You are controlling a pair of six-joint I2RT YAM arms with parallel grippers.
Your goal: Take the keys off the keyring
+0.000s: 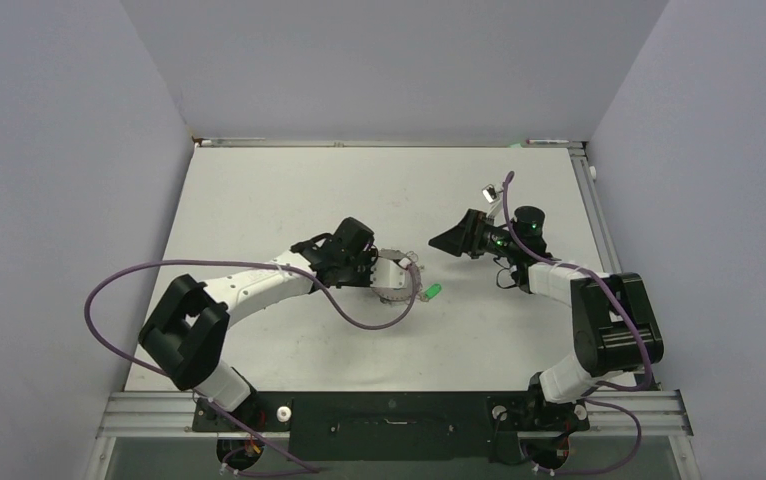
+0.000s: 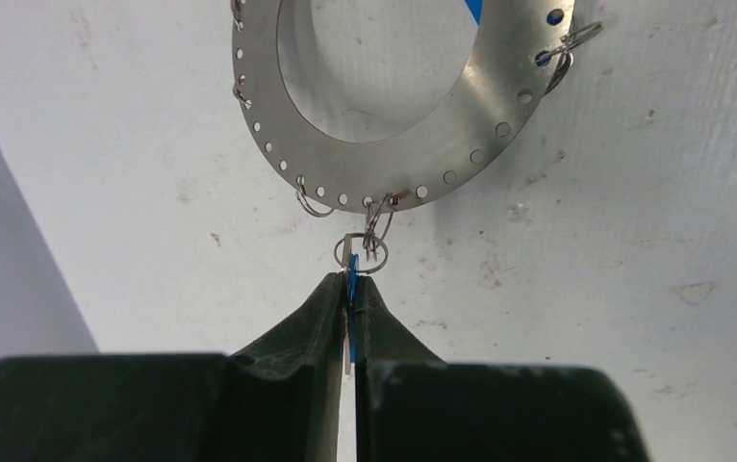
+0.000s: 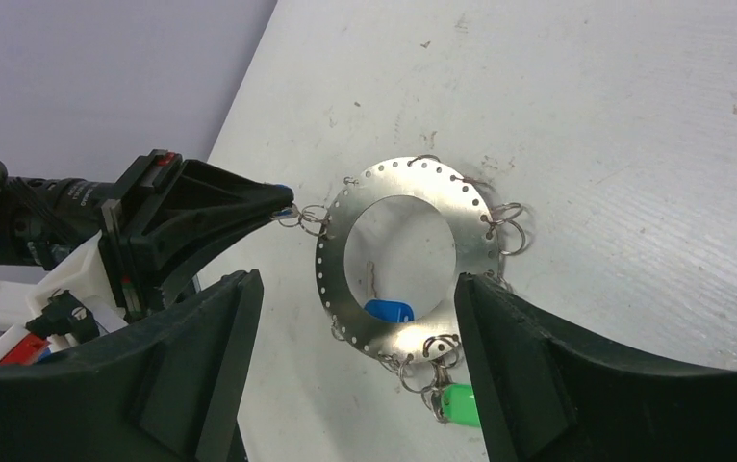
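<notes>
The keyring (image 1: 396, 276), a flat silver disc with a wide hole and wire loops on its rim, lies on the white table. It also shows in the left wrist view (image 2: 504, 96) and the right wrist view (image 3: 472, 231). My left gripper (image 1: 367, 266) is shut on a blue key (image 2: 352, 289) that still hangs from a small loop on the ring's rim. A second blue key (image 3: 389, 311) lies under the disc. A green key (image 3: 461, 404) hangs on loops at the rim (image 1: 433, 292). My right gripper (image 1: 439, 241) is open and empty, hovering just right of the ring (image 3: 357, 281).
The left gripper's black fingers (image 3: 201, 217) show in the right wrist view, just left of the ring's left rim. A purple cable (image 1: 374, 322) loops over the table in front of the ring. Grey walls stand on the left, right and back.
</notes>
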